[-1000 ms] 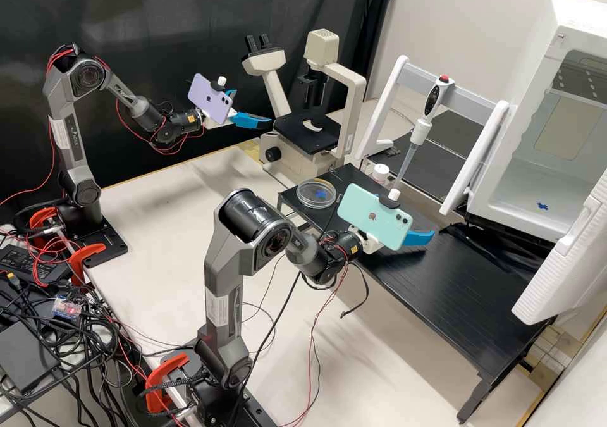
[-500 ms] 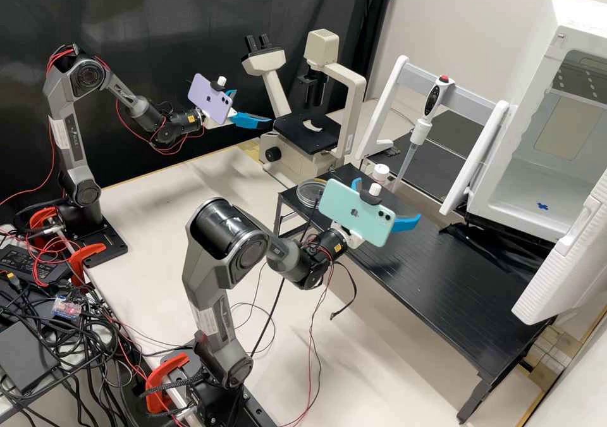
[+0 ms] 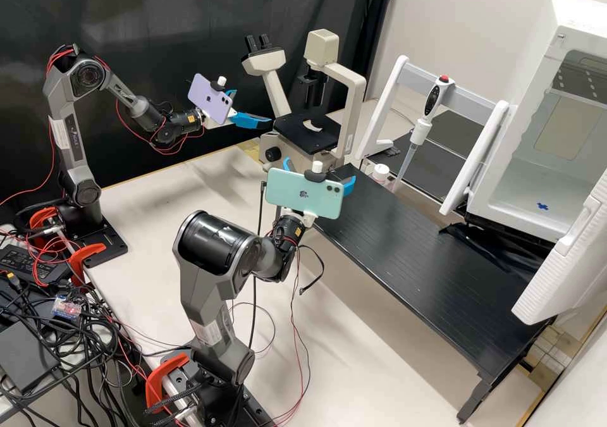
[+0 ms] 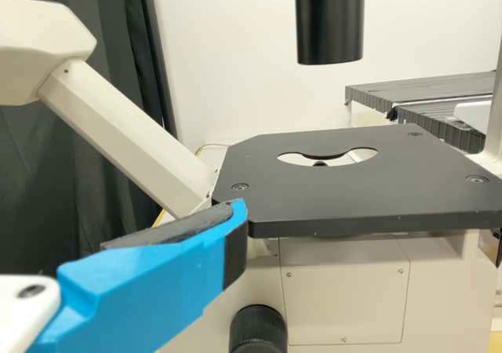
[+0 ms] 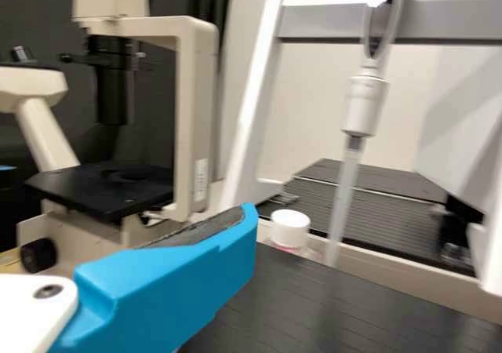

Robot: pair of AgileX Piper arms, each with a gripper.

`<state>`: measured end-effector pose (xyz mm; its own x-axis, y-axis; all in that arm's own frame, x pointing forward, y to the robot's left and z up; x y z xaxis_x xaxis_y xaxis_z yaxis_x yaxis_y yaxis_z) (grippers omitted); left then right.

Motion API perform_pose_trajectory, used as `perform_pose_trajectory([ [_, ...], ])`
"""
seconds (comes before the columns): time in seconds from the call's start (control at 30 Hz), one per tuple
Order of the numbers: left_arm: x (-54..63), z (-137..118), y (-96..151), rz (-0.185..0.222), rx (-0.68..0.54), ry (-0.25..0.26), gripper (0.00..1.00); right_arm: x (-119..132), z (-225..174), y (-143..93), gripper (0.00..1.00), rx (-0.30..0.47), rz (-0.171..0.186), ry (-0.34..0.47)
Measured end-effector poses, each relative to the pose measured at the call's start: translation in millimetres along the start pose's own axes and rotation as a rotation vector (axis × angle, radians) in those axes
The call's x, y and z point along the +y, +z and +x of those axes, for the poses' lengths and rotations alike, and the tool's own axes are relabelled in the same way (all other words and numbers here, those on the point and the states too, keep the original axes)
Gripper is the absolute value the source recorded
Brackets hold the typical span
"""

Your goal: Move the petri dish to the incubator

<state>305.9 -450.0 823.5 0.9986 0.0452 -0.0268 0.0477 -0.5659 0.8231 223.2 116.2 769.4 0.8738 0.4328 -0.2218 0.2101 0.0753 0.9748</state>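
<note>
In the high view, the left gripper (image 3: pixel 253 107) hangs open before the microscope, its blue fingers apart with nothing between them. One of its fingers is seen near the stage in the left wrist view, where the left gripper (image 4: pixel 237 235) points past the stage edge. The right gripper (image 3: pixel 319 171) is open over the left end of the black platform, partly behind its mint phone; what lies behind this phone is hidden. A finger of the right gripper (image 5: pixel 245 239) shows in the right wrist view. The white incubator (image 3: pixel 530 101) is open at the right.
The black platform (image 3: pixel 436 275) runs toward the incubator, whose open door (image 3: pixel 569 256) juts out at the near side. A microscope (image 3: pixel 306 133) stands behind the platform's left end. A white-capped bottle (image 3: pixel 380 173) and a pipette (image 3: pixel 419 133) on a white stand are at its back edge.
The right arm has swung left across the platform, and its phone now covers the spot where the petri dish was seen. Its gripper remains open. The left arm has stayed still.
</note>
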Motion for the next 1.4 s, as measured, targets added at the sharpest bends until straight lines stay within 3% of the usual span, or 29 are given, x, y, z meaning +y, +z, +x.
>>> perform_pose_trajectory([
  [0.27, 0.0, 0.0, 0.0, 0.0, 0.0, 0.0, 1.0, -25.3, 7.6, 6.6, 1.0, -0.018, -0.033, -0.099],
  [0.57, 0.0, 0.0, 0.0, 0.0, 0.0, 0.0, 1.0, -34.5, 10.6, 28.4, 1.0, -0.116, -0.015, -0.124],
  [0.77, 0.0, 0.0, 0.0, 0.0, 0.0, 0.0, 1.0, -34.2, 11.2, 33.4, 1.0, -0.13, -0.013, -0.119],
  [0.8, 0.0, 0.0, 0.0, 0.0, 0.0, 0.0, 1.0, -33.7, 11.3, 33.4, 0.0, -0.127, -0.009, -0.115],
  [1.4, 0.0, 0.0, 0.0, 0.0, 0.0, 0.0, 1.0, -31.2, 15.9, 40.7, 0.0, -0.128, 0.062, -0.115],
])
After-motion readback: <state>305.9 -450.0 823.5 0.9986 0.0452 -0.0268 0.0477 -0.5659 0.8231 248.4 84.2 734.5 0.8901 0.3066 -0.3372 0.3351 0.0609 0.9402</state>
